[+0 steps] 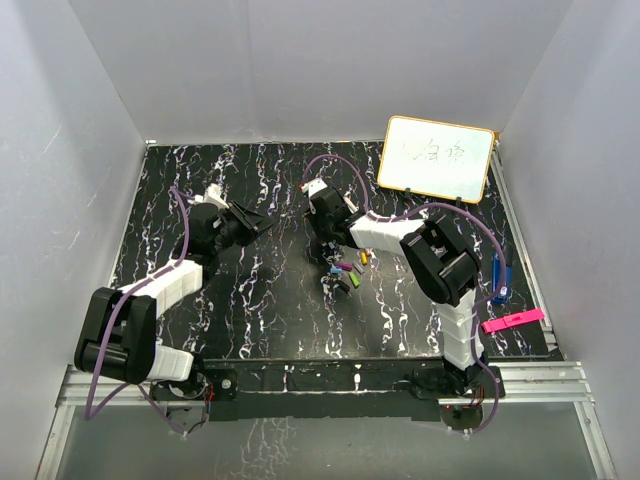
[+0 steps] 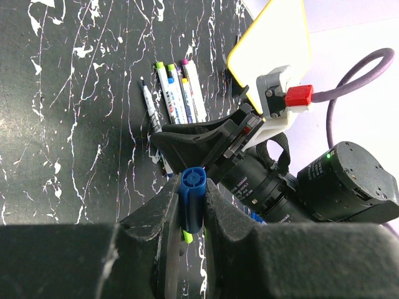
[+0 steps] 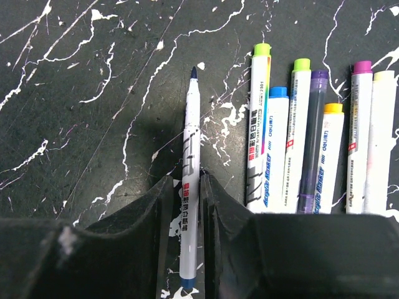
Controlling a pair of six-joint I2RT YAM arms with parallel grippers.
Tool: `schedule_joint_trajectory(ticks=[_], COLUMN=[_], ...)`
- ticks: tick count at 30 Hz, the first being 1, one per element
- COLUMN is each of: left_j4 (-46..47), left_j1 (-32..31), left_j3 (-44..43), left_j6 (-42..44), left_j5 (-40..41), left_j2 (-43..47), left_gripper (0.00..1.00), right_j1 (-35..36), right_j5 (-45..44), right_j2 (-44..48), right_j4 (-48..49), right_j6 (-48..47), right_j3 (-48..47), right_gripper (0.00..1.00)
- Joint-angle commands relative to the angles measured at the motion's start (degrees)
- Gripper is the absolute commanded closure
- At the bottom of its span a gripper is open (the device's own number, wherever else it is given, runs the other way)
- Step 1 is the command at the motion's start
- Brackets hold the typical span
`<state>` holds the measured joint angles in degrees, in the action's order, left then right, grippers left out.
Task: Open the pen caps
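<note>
My left gripper (image 2: 192, 205) is shut on a blue pen cap (image 2: 192, 187), held upright above the table; in the top view it (image 1: 262, 225) is left of the pens. My right gripper (image 3: 187, 205) straddles an uncapped thin white pen (image 3: 190, 205) with a dark tip. That pen lies between the jaws against the right finger (image 3: 215, 218), with a small gap on the left side. Several capped white pens (image 3: 312, 143) lie side by side just right of it, with green, blue, purple, yellow and pink caps. The pens (image 1: 348, 275) are at mid-table.
A yellow-framed whiteboard (image 1: 435, 158) stands at the back right. A blue chunky object (image 1: 499, 275) and a pink flat strip (image 1: 512, 322) lie near the right wall. The right arm's wrist (image 2: 280, 106) is close in front of my left gripper.
</note>
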<state>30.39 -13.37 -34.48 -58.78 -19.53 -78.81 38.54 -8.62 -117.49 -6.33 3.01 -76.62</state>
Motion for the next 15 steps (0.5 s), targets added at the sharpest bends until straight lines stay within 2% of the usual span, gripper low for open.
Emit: schedule_joint_trajectory(ticks=[1,7,15], left_j4=[0.81,1.10,2.64], left_j1=[-0.11,-0.84,-5.82], left_j3=[-0.02,0.12,2.06], left_j6=[0.12,-0.06,-0.48], left_j5=[-0.55,-1.02,-0.79], left_j2=[0.67,-0.74,-4.13], left_gripper=[1.00,1.00,1.00], right_j1=[-0.17,-0.29,-0.48], right_j5=[0.09,-0.46,-2.94], right_j2=[-0.02,1.58,9.18], right_j4=[0.88,1.45,4.78], right_j6=[-0.61,-0.10,0.59], right_j3=[-1.55,-1.28,1.56], right_gripper=[0.76,0.72,0.66])
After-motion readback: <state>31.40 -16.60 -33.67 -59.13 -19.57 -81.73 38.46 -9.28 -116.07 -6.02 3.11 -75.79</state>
